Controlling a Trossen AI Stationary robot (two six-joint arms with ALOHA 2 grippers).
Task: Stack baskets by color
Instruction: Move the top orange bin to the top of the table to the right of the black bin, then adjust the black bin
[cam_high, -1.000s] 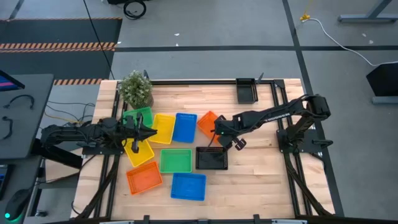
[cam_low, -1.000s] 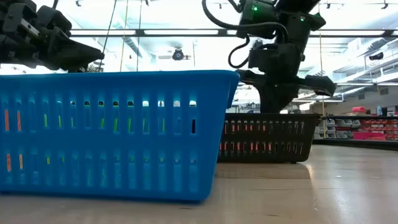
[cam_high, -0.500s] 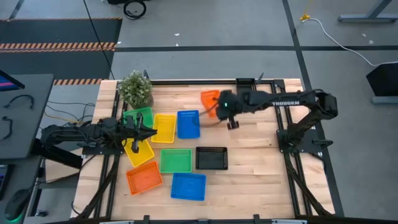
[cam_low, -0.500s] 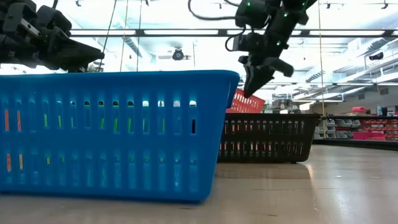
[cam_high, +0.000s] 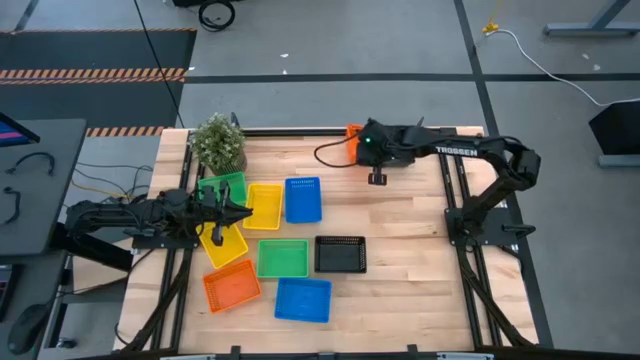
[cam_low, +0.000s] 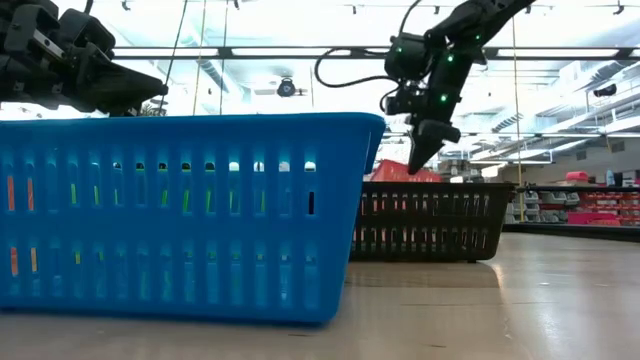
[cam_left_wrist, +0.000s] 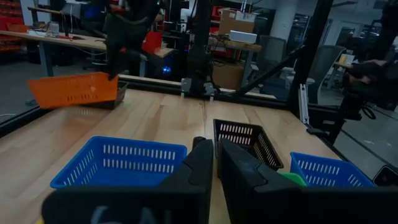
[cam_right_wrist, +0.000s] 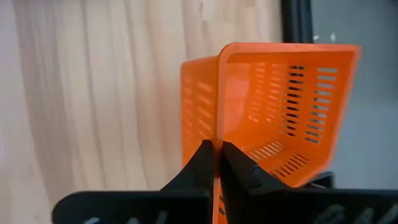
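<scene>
From above I see the pale wooden plank table (cam_high: 400, 230), coloured perforated plastic baskets spread left of centre, and my right gripper (cam_high: 352, 147) at the far edge, clamped on an orange perforated plastic basket (cam_high: 352, 131). Low down, a bright workshop behind. Left gripper (cam_left_wrist: 214, 155) looks pinched together, probably on nothing.

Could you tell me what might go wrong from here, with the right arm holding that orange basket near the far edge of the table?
The right gripper pinches the orange basket by one thin wall only, so it may swing or slip out.

It hangs just left of the black basket at the table's far edge; released there, it could land on the wrong color or fall off.

The other orange basket lies across the table, past other baskets the carried one could clip.
</scene>
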